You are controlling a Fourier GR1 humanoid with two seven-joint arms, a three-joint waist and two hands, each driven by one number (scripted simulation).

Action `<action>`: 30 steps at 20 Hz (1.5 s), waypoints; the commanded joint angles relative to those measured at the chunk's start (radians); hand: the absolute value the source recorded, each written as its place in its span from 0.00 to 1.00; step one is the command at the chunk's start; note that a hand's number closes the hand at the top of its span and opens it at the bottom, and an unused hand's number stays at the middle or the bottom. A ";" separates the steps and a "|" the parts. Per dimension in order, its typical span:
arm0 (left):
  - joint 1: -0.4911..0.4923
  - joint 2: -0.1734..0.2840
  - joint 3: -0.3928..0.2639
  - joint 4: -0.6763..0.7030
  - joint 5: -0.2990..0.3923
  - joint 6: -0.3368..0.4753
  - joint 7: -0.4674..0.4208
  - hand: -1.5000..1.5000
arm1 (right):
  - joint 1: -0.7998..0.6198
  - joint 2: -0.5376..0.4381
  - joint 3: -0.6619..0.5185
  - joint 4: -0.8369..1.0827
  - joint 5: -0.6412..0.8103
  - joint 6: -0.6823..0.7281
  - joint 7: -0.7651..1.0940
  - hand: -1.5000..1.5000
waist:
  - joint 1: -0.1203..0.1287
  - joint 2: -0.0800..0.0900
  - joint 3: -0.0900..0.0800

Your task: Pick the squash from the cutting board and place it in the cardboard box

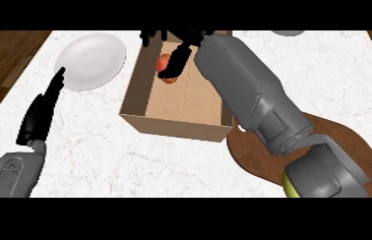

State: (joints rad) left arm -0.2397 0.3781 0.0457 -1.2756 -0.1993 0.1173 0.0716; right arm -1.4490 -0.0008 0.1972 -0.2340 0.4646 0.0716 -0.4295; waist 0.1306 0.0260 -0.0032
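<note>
Already well on: right arm stretched across the cardboard box, right hand over the box's far end, toward the far edge of the worktop.

- Squash: an orange-red piece shows inside the box, at its far end, just under the hand. I take this for the squash. Whether it rests on the box floor or hangs from the hand, I cannot tell.
- Right hand fingers: black fingers hang downward beside the squash, one long finger alongside it on its right. Whether they pinch it or have let go is not clear; contact hidden by the angle.
- Cutting board: round, brown, by the near right corner of the box, toward the worktop's near right. Much of it covered by the forearm; no squash visible on the bare part. A yellow-green sliver shows at the near edge under the arm; what it is, I cannot tell.
- Left hand: at the left side of the worktop, fingers straight and together, pointing away, tips at the rim of a white plate. Resting, holds nothing.
- Plate sits near the worktop's far left corner, just beside the box's left wall.

Judgement: pick done, carry done, squash within the box walls. Left to do, as far as I can judge: confirm release and bring the right arm back clear of the box.
</note>
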 commanded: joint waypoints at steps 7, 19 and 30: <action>-0.029 -0.002 -0.009 0.002 -0.010 -0.014 -0.001 0.50 | 0.044 0.001 0.026 -0.046 -0.159 -0.033 -0.039 0.00 | 0.029 0.010 0.001; 0.056 0.018 0.031 -0.040 0.011 -0.020 0.001 0.50 | 0.012 -0.044 -0.167 0.000 -0.389 0.058 -0.151 0.00 | -0.043 0.001 0.003; 0.023 0.003 0.038 -0.023 0.003 -0.003 0.001 0.50 | 0.035 -0.330 -0.227 0.096 -0.408 0.239 -0.209 0.00 | -0.047 0.019 0.004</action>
State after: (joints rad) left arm -0.1949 0.3711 0.0734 -1.3086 -0.2064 0.1295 0.0671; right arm -1.4342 -0.2305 -0.0195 -0.1639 0.0554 0.2443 -0.6091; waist 0.0880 0.0381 -0.0002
